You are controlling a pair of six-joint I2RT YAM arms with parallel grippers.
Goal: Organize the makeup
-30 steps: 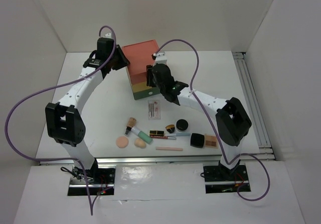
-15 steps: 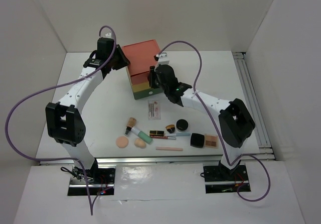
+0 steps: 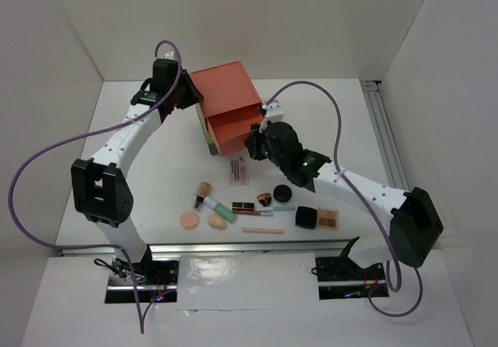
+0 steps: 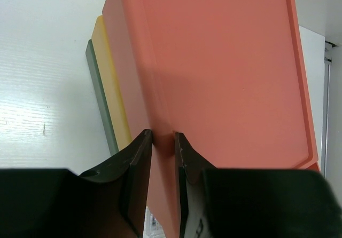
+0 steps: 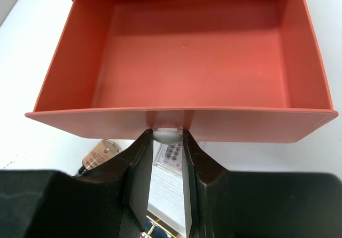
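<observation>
While my right pincer (image 5: pixel 168 142) is clamped on the small white knob (image 5: pixel 166 134) at the front of the orange drawer (image 5: pixel 187 62), the drawer stands open and sticks out of the drawer box (image 3: pixel 224 89) toward the near edge of the desk (image 3: pixel 342 129). Its floor is bare. The box sits toward the far edge, about midway between the left and right edges, with yellow and green layers showing under the orange one.

My left pincer (image 4: pixel 163 139) is closed on the orange top edge of the box, on the side facing the far left corner, one finger on each face of that edge.

All the makeup lies on the desk close to the near edge, in a loose row around its middle. Two peach sponge puffs (image 3: pixel 189 220) sit just beside each other at the left end. The mint-green tube (image 3: pixel 221 206) lies slanted just behind them. Next comes the lipstick (image 3: pixel 243 206). The round black compact (image 3: pixel 282 193) is a little farther right. The black eyeshadow palette (image 3: pixel 306 217) lies open at the right end. The thin pink pencil (image 3: pixel 262 229) lies nearest the near edge, parallel to it. A white printed card (image 3: pixel 239 169) rests between the row and the open drawer.
</observation>
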